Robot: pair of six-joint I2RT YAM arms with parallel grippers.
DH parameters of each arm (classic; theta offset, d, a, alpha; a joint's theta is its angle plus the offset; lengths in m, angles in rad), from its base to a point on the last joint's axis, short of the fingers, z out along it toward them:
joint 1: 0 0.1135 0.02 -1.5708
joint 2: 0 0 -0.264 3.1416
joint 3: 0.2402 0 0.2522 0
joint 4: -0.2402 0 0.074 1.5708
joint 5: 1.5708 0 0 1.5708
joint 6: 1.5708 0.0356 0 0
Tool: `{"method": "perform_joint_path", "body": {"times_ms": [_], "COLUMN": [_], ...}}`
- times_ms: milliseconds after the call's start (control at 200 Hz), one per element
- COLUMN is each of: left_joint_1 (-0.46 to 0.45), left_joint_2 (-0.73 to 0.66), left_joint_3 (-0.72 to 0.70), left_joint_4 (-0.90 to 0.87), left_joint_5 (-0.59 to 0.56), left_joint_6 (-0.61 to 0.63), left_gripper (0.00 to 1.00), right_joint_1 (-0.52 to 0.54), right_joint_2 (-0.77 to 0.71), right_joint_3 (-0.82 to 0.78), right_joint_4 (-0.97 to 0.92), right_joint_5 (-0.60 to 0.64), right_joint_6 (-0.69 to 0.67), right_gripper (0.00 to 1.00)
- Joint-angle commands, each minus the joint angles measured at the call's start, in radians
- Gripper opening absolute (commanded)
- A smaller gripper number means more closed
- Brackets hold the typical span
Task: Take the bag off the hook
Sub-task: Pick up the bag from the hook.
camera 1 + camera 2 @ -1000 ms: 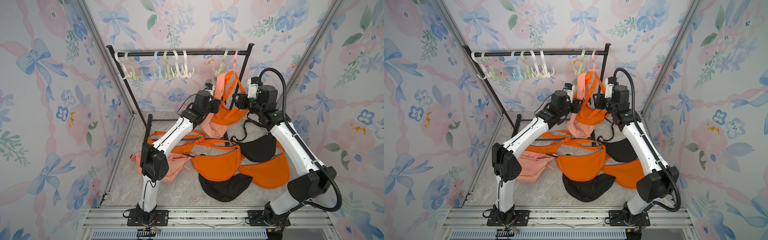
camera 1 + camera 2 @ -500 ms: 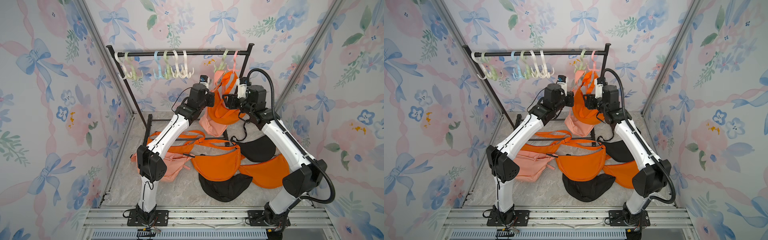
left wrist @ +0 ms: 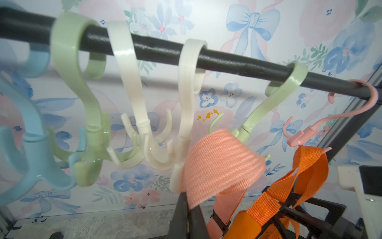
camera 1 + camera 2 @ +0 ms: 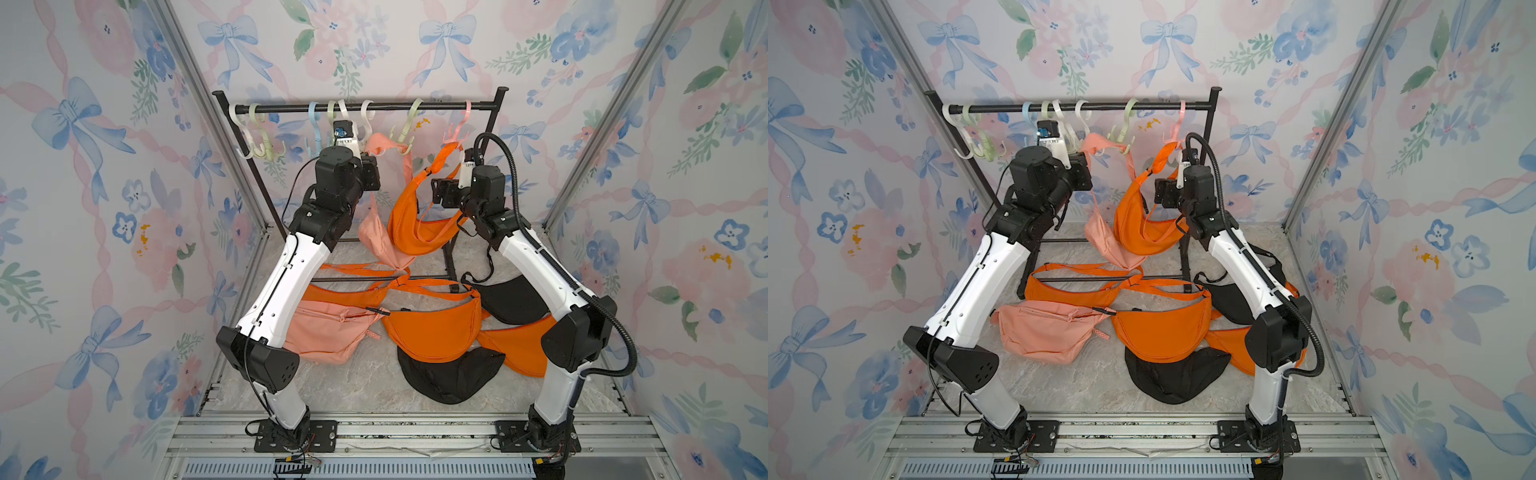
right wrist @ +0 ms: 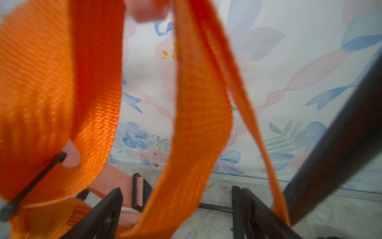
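Nearest, by the front edge of the marble floor (image 4: 332, 399), a black bag (image 4: 449, 376), an orange bag (image 4: 432, 328) and a peach pouch (image 4: 328, 332) lie in a heap. Above and behind them both arms reach up to a black rail (image 4: 374, 107) near the back wall. The left gripper (image 3: 186, 207) is clenched on the peach strap (image 3: 221, 163), which loops over the prongs of a green hook (image 3: 275, 99) right of the rail's middle; its peach bag (image 4: 380, 237) dangles below. The right gripper (image 5: 176, 189) stands released, jaws astride an orange strap (image 5: 198, 115) hanging from the pink hook (image 3: 330, 122) at the rail's right end. To free the peach bag well, lift the strap up over the prong tips, then draw it toward the front, clear of the cream hook (image 3: 185, 103) beside it
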Motion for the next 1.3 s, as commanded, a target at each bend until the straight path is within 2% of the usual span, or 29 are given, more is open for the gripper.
{"method": "perform_joint_path", "body": {"times_ms": [0, 115, 275, 485, 615, 715, 830, 1130, 1220, 1295], "left_joint_1": [0.024, 0.054, 0.075, 0.077, 0.078, 0.077, 0.078, 0.078, 0.078, 0.077], "left_joint_2": [-0.038, -0.062, -0.108, -0.137, -0.148, -0.163, -0.178, -0.227, -0.241, -0.253], "left_joint_3": [-0.023, -0.04, -0.085, -0.1, -0.103, -0.113, -0.118, -0.139, -0.153, -0.165], "left_joint_4": [0.027, 0.029, 0.042, 0.047, 0.046, 0.045, 0.039, 0.007, 0.007, 0.007], "left_joint_5": [-0.037, -0.041, -0.043, -0.034, -0.021, -0.008, 0.011, 0.034, 0.031, 0.033], "left_joint_6": [0.042, 0.041, 0.043, 0.053, 0.052, 0.04, 0.032, 0.012, 0.007, 0.003], "left_gripper": [0.0, 0.0, 0.0, 0.0, 0.0, 0.0, 0.0, 0.0, 0.0, 0.0], "right_joint_1": [-0.027, -0.055, -0.053, 0.117, 0.185, 0.209, 0.214, 0.229, 0.227, 0.219], "right_joint_2": [0.005, 0.004, -0.058, -0.281, -0.32, -0.271, -0.166, 0.144, 0.226, 0.295], "right_joint_3": [0.032, 0.05, -0.02, -0.338, -0.391, -0.348, -0.249, 0.12, 0.221, 0.317], "right_joint_4": [0.047, 0.005, 0.019, 0.275, 0.359, 0.379, 0.383, 0.307, 0.298, 0.286], "right_joint_5": [0.106, 0.166, 0.139, 0.145, 0.132, 0.076, -0.052, -0.25, -0.27, -0.29], "right_joint_6": [-0.001, -0.023, -0.039, -0.14, -0.18, -0.215, -0.212, -0.167, -0.143, -0.107], "right_gripper": [0.91, 0.92, 0.92, 0.94, 0.93, 0.94, 0.96, 0.95, 0.9, 0.81]}}
